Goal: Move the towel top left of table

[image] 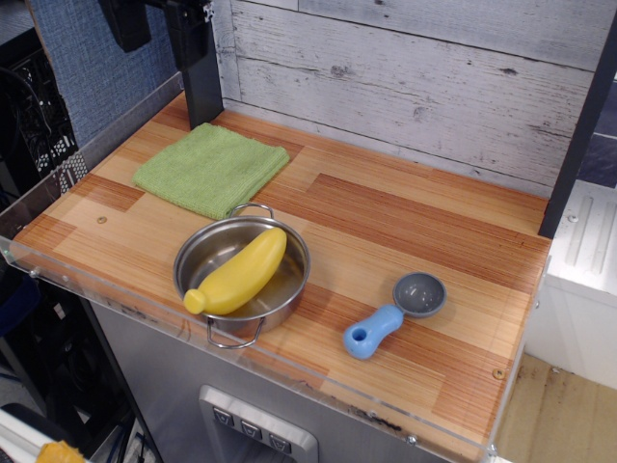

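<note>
The light green folded towel (212,169) lies flat on the wood-plank table (415,227), at its far left, close to the back corner. The black arm reaches in at the top left, above and behind the towel. A black part of my gripper (125,24) shows at the top edge, cut off by the frame, well above the towel and not touching it. Its two fingers are visible, spread open. A black upright column (201,72) stands just behind the towel's far edge.
A steel pot (198,256) holding a yellow squash-shaped toy (237,272) sits just in front of the towel. A blue and grey scoop (390,316) lies at the front right. The whitewashed plank wall (405,77) closes the back; a clear rim runs along the table's front and left edges.
</note>
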{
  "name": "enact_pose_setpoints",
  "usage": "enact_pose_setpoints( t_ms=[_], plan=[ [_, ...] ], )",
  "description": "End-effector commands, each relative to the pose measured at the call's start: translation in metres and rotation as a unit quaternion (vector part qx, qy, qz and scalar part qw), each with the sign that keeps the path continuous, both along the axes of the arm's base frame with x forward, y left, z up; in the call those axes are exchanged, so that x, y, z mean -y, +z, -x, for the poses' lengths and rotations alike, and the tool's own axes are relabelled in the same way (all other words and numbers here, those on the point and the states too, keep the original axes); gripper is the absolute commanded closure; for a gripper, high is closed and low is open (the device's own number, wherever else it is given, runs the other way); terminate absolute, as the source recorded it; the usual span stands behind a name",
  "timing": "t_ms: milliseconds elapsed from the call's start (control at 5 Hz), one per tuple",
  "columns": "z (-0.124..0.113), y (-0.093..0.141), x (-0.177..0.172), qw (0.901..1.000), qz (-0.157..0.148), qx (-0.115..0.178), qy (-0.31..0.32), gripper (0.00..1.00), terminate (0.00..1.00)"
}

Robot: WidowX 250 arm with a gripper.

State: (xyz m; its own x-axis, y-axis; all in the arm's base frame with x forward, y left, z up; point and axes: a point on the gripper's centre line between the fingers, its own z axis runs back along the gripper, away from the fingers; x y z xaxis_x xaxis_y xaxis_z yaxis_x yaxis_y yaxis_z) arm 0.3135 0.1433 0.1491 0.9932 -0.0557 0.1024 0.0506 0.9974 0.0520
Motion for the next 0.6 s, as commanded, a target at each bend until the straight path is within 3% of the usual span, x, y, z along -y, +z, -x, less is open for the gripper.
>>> enact_pose_setpoints(
  t_ms=[0,200,400],
  plan=[
    [-0.0009,0.0260,0.0019,0.9993,-0.015,0.033,0.001,0.00,0.00],
    [-0.0009,0.0260,0.0019,0.9993,-0.015,0.033,0.001,0.00,0.00],
    [-0.0009,0.0260,0.0019,0.9993,-0.015,0.033,0.001,0.00,1.00]
  ],
)
